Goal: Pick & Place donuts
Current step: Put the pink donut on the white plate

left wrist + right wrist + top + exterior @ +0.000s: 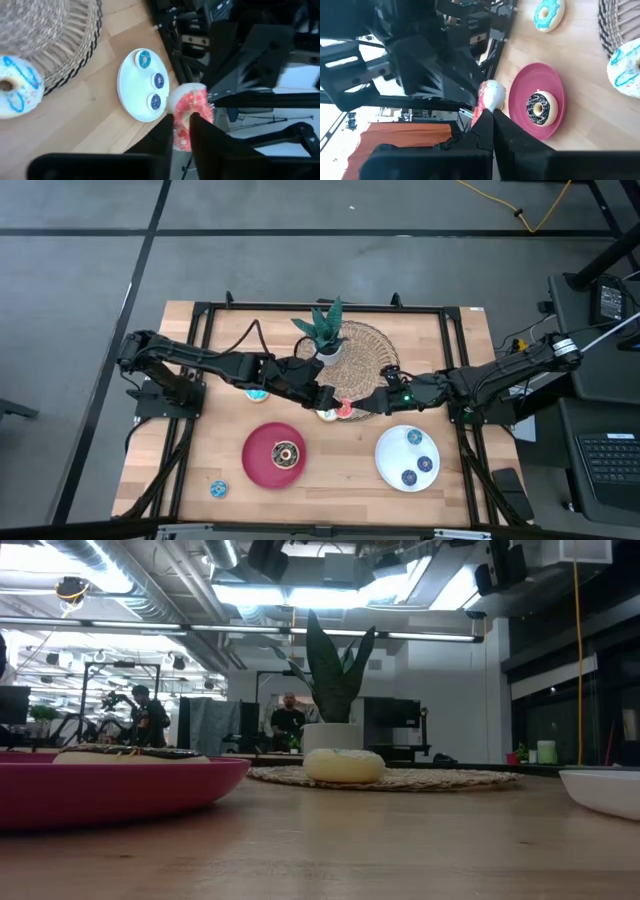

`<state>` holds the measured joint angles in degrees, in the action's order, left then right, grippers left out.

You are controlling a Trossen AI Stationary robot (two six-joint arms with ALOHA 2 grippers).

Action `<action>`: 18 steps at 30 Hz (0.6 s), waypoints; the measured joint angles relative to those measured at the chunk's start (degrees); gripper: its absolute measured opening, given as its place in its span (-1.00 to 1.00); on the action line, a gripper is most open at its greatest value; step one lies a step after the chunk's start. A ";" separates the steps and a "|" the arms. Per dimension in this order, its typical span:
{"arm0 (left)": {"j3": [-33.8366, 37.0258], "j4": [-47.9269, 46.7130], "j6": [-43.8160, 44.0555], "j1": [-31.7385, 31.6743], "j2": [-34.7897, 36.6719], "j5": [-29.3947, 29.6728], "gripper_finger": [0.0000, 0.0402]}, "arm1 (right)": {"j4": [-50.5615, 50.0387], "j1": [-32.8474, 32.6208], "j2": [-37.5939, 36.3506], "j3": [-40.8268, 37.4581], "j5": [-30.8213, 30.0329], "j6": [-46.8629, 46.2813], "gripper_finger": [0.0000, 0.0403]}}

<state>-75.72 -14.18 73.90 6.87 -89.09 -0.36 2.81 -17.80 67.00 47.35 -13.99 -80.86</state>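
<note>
A pink-red iced donut (343,409) hangs above the table's middle, between my two grippers. My left gripper (328,398) reaches it from the left and my right gripper (368,406) from the right; the left is opening to let go of it, the right is shut on it. A chocolate donut (287,454) lies on the red plate (258,465). Three small blue donuts (415,460) lie on the white plate (392,470). A white donut with blue squiggles (15,92) rests on the table at the woven mat's edge. A teal donut (257,393) and a small blue one (218,488) lie on the wood. My left gripper is opening to let go of the pink-red donut's ring (186,131), coming level from the table's left. The donut is lifted clear of the table and stands on edge. My right gripper meets the same donut at its white-backed rim (489,100) with its fingertips (481,125), coming level from the table's right. The fingers cover the place of contact, so the kind of hold does not show. The donut is off the table.
A woven mat (365,360) at the far middle carries a potted plant (325,340). The red plate sits near-middle, the white plate near-right. A black frame rims the table. People stand in the room beyond the far edge (288,720).
</note>
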 joint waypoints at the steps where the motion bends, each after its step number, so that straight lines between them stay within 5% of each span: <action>1: -0.01 0.12 -0.48 -0.05 0.20 -0.22 -0.67 | 0.02 0.00 0.00 0.00 -0.06 0.13 -0.99; 11: 0.00 -7.37 -4.90 -1.90 4.22 -1.94 -0.16 | -1.16 -1.83 -1.96 0.04 -0.15 0.33 -0.99; 18: 0.00 -10.42 -12.32 -2.56 7.25 -2.28 -0.11 | -7.29 -6.44 -3.04 0.07 4.08 2.28 -1.00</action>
<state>-75.72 -24.60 61.58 4.32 -81.84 -2.63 -4.48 -24.24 63.96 47.42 -9.91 -78.58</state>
